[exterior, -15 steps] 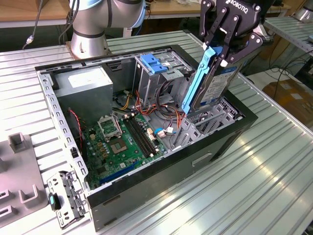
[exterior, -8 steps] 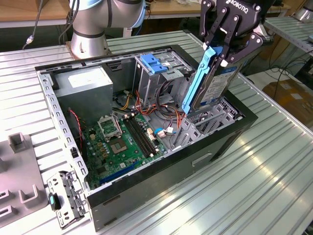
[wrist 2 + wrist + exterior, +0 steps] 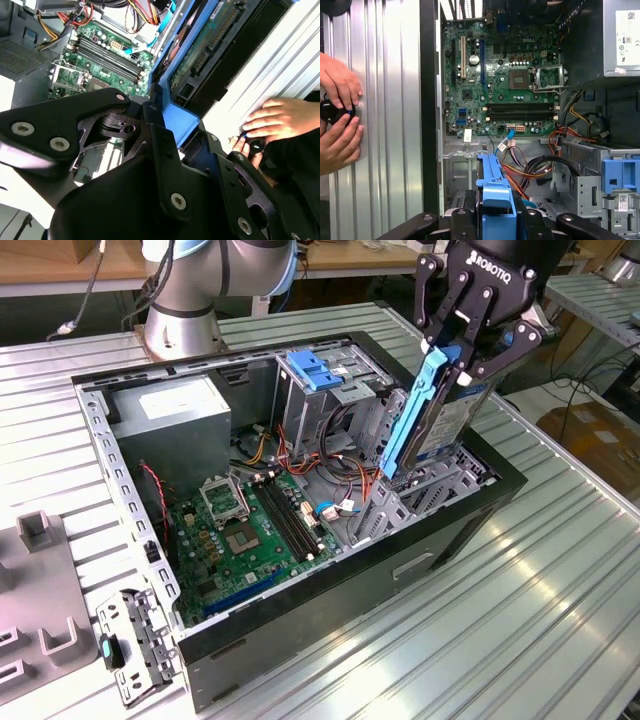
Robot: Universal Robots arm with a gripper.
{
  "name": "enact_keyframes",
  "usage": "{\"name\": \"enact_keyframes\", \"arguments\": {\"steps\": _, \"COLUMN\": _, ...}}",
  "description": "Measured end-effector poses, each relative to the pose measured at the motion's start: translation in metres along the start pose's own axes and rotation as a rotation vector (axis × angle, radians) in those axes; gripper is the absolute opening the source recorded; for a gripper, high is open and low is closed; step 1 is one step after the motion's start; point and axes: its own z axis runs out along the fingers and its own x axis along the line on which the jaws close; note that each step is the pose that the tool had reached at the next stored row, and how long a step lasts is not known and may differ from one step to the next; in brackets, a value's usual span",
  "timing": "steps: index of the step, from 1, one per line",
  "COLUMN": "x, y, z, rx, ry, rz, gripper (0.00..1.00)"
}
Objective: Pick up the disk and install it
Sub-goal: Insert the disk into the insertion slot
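Open computer case on the desk. Over its drive cage, the gripper is pinching the disk by its blue rails. The disk hangs right below the gripper, long axis steeply tilted, low end at the cage's mouth.

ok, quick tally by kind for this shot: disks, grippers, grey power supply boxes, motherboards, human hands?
disk: 1
gripper: 1
grey power supply box: 1
motherboard: 1
hands: 2
Total: 6
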Motion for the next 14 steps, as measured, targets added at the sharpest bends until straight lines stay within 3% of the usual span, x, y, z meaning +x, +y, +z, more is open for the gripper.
{"name": "enact_keyframes", "arguments": {"steps": 4, "x": 0.0004, "y": -0.0051, "z": 0.009, "rx": -0.0013, "ry": 0.0037, "rz": -0.004, "gripper": 0.37}}
{"name": "enact_keyframes", "arguments": {"steps": 7, "x": 0.0002, "y": -0.0097, "z": 0.0118, "rx": -0.0024, "ry": 0.0039, "rz": -0.004, "gripper": 0.37}}
{"name": "enact_keyframes", "arguments": {"steps": 14, "x": 0.0013, "y": -0.0103, "z": 0.0154, "rx": -0.0028, "ry": 0.0041, "rz": -0.009, "gripper": 0.37}}
